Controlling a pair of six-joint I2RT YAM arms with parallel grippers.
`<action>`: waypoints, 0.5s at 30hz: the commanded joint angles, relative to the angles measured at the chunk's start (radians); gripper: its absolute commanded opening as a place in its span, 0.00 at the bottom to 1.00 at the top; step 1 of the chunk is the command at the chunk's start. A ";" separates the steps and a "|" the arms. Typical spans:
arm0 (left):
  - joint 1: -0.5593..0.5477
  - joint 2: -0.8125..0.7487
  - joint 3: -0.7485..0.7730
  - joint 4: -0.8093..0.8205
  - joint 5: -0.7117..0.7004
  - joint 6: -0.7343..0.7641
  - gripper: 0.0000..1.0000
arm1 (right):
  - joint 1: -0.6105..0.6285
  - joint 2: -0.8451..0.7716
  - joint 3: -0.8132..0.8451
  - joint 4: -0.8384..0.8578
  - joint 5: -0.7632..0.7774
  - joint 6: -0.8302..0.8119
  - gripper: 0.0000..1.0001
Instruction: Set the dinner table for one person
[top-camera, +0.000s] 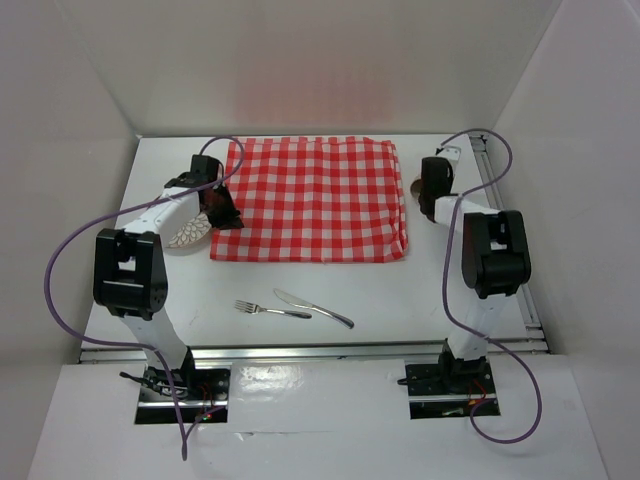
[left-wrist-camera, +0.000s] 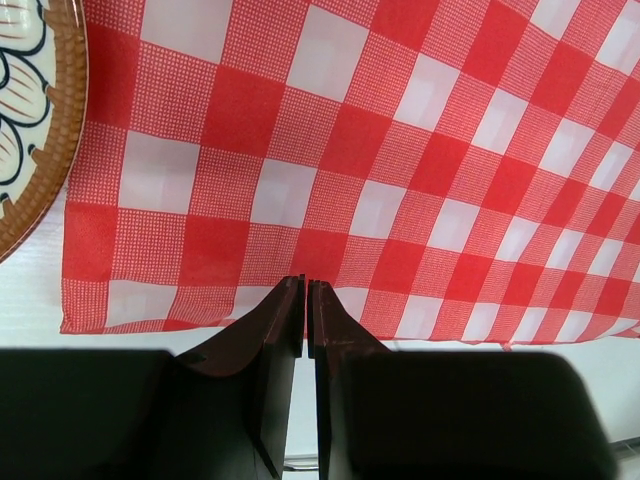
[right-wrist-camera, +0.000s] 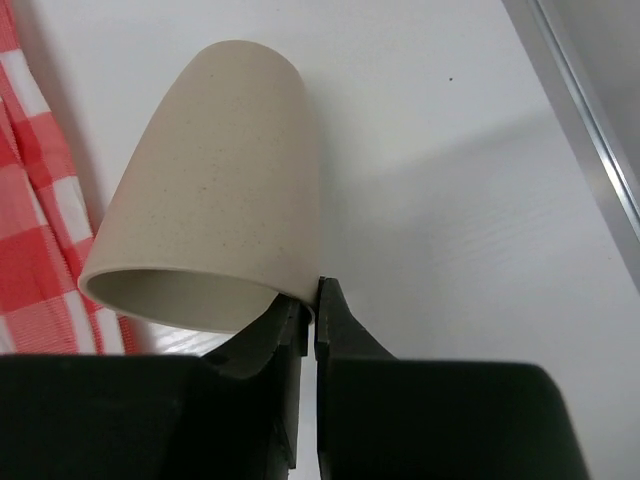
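Observation:
The white dinner table (top-camera: 400, 300) carries a red-and-white checked cloth (top-camera: 310, 200) spread flat at its middle back. My left gripper (top-camera: 225, 212) is shut and empty over the cloth's near left edge (left-wrist-camera: 300, 180). A patterned plate with a brown rim (top-camera: 188, 236) lies beside it, left of the cloth, and shows in the left wrist view (left-wrist-camera: 30, 120). My right gripper (top-camera: 428, 192) is shut on the rim of a beige cup (right-wrist-camera: 215, 180), one finger inside and one outside (right-wrist-camera: 312, 287), just right of the cloth. A fork (top-camera: 258, 309) and knife (top-camera: 315, 309) lie at the near middle.
A silver rail (top-camera: 320, 350) runs along the table's near edge and another along the right side (top-camera: 505, 215). White walls enclose the table on three sides. Purple cables loop from both arms.

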 joint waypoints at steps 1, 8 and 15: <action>-0.009 -0.025 0.032 -0.010 -0.011 0.036 0.25 | -0.033 -0.032 0.217 -0.288 -0.009 0.063 0.00; -0.027 -0.054 0.043 -0.021 -0.002 0.046 0.25 | -0.201 0.131 0.789 -1.053 -0.383 0.290 0.00; -0.046 -0.084 0.043 -0.030 -0.001 0.046 0.25 | -0.285 0.164 0.866 -1.259 -0.453 0.322 0.00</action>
